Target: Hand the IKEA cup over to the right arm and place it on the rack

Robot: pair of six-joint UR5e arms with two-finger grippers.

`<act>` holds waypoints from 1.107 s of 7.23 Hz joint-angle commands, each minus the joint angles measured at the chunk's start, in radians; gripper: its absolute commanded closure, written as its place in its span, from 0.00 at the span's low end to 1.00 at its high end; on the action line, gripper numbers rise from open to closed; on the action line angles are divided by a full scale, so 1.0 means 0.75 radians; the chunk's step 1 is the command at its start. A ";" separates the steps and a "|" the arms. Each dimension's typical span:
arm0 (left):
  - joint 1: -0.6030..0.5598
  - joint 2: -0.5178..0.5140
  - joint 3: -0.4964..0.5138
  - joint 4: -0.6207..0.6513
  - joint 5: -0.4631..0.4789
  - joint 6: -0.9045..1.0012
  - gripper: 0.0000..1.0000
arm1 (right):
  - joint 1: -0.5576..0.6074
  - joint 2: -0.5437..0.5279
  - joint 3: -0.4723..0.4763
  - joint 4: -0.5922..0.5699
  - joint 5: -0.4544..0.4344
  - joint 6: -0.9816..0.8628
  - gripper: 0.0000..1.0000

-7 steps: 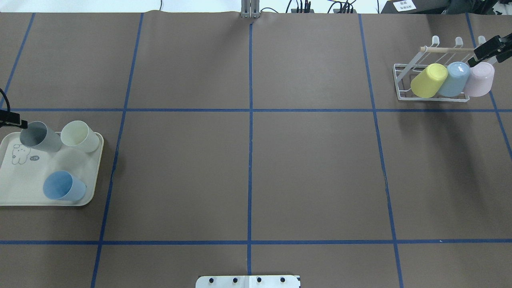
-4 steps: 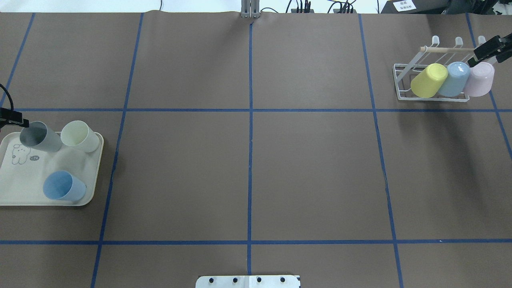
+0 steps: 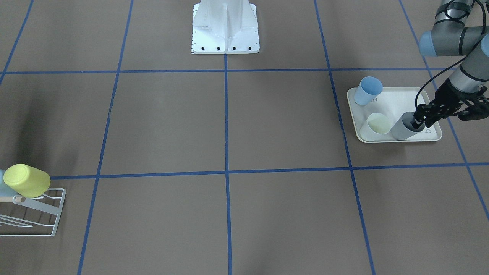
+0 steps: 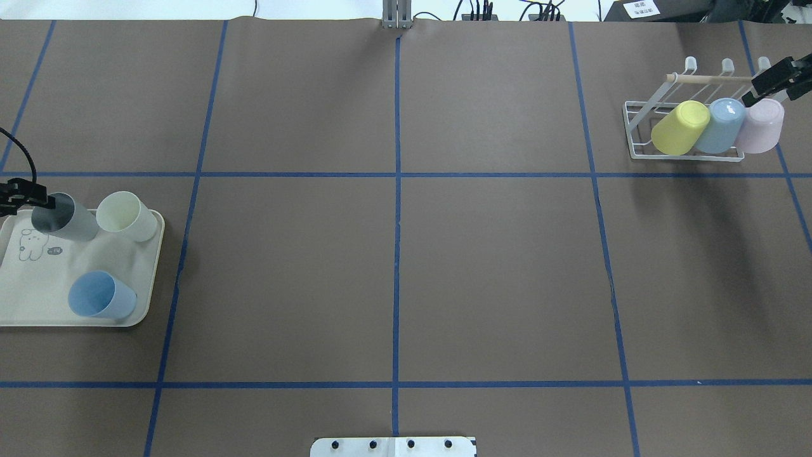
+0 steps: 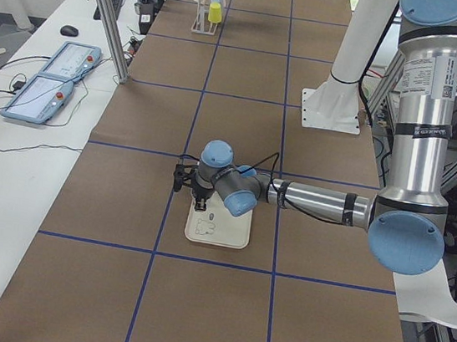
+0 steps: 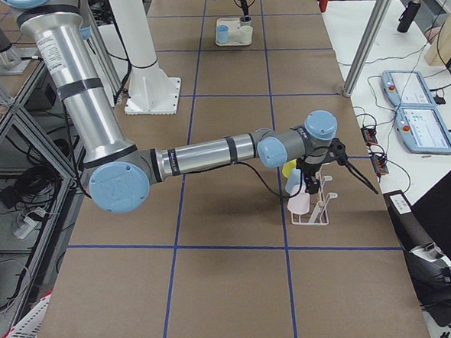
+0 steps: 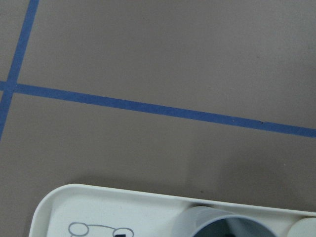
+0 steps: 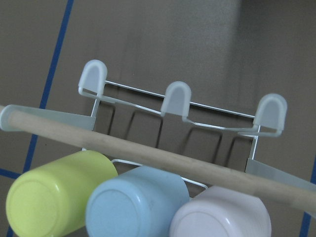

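Across the brown table (image 4: 501, 273), blue tape lines (image 4: 396, 254) form a grid.

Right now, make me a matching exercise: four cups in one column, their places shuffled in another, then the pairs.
1 dark grey plastic cup
2 cream plastic cup
3 lime-yellow plastic cup
4 pale pink plastic cup

A white wire rack, end beside right claw
B cream rabbit-print tray, clear of claw
C tray, left claw at rim
D rack, end farthest from claw

Pairs: 1-C, 2-B, 3-D, 4-A

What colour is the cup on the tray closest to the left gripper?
Dark grey. The grey cup shows best in the overhead exterior view.
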 commanded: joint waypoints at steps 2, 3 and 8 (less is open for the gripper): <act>-0.001 0.014 -0.020 0.000 -0.016 0.007 1.00 | -0.002 0.002 0.000 0.000 0.000 0.001 0.02; -0.016 0.014 -0.060 0.002 -0.048 0.009 1.00 | -0.002 0.004 0.004 0.000 0.000 0.011 0.02; -0.208 -0.020 -0.254 0.018 -0.298 -0.228 1.00 | -0.063 0.045 0.208 0.012 0.000 0.415 0.02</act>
